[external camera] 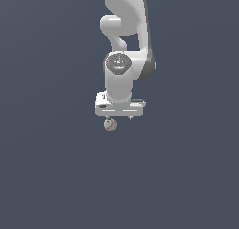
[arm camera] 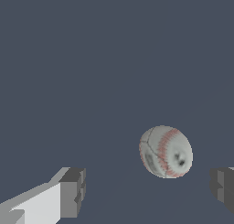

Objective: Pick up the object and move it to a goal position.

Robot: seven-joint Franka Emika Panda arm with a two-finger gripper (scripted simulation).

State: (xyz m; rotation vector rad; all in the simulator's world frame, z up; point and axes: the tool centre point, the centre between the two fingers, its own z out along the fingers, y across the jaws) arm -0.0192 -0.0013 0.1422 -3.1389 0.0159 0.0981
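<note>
Gripper [external camera: 119, 117] pointed downward over plain dark surface [external camera: 51, 176], jaws spread wide. Ball [arm camera: 165, 151] white with reddish seams, positioned between fingers [arm camera: 73, 192] in wrist view, nearer one of them, touching neither. In exterior view, seen just below gripper bar, toward exterior view's left end.

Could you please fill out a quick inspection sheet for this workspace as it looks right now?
Surface: plain dark grey-blue floor, no marks seen.
Job's things: white ball with reddish seams, lying between the two fingers, nearer one of them, touching neither.
Clutter: nothing seen.
Grippers: gripper open, fingers spread either side of the ball.
Cables: nothing seen.
Surroundings: white arm above; no goal marker seen.
</note>
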